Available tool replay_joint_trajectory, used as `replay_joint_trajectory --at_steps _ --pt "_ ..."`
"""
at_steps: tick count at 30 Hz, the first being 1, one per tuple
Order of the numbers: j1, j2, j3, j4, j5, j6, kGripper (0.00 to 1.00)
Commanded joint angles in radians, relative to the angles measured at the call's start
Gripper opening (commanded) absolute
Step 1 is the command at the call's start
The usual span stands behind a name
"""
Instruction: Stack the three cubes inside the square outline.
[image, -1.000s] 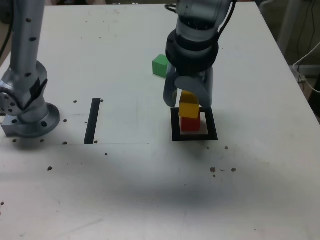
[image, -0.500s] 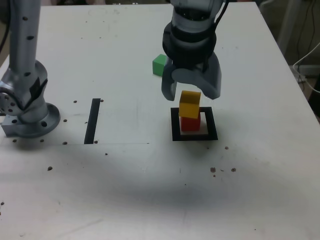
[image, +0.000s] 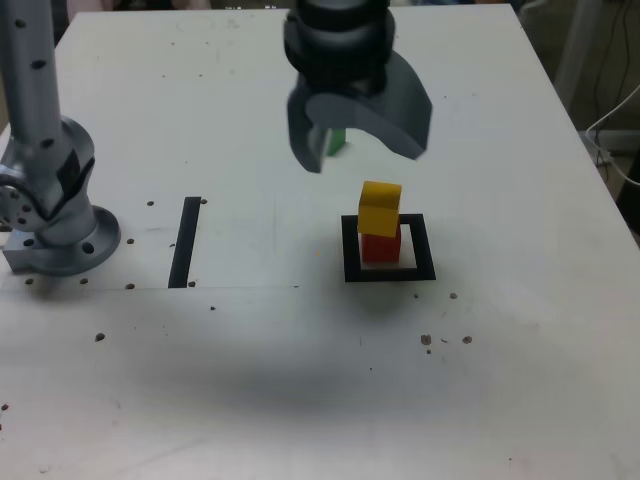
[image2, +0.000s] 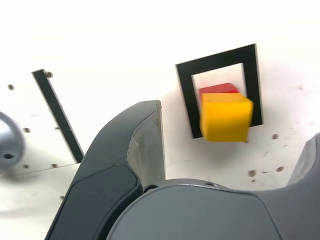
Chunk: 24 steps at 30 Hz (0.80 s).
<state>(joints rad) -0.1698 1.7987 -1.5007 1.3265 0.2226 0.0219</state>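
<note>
- Gripper (image: 362, 140): jaws spread wide, nothing in them, hanging above the table (image: 520, 330).
- No readable writing or labels anywhere.
- Yellow cube (image: 379, 208) sits on red cube (image: 380, 247), slightly skewed, inside the square outline (image: 389, 273); stack is below the gripper, nearer the camera, not touching.
- Green cube (image: 335, 141) lies on the table behind the gripper, mostly hidden.
- Black strip (image: 185, 241) is well apart, toward the exterior view's left.
</note>
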Motion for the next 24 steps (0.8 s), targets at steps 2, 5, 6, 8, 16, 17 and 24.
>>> replay_joint_trajectory --at_steps 2,5,6,8,16,17,24 --pt "0.054 -0.041 0.031 0.004 -0.014 0.082 0.99" --pt "0.125 -0.076 0.071 0.007 -0.021 0.161 0.99" --pt "0.153 -0.086 0.084 0.012 -0.019 0.184 0.99" --pt "0.209 -0.102 0.101 0.033 -0.003 0.225 0.99" --pt "0.352 -0.105 0.049 0.093 0.126 0.373 0.99" --pt "0.364 -0.101 0.044 0.088 0.130 0.390 0.99" --pt "0.431 -0.039 0.054 0.030 0.133 0.500 0.99"
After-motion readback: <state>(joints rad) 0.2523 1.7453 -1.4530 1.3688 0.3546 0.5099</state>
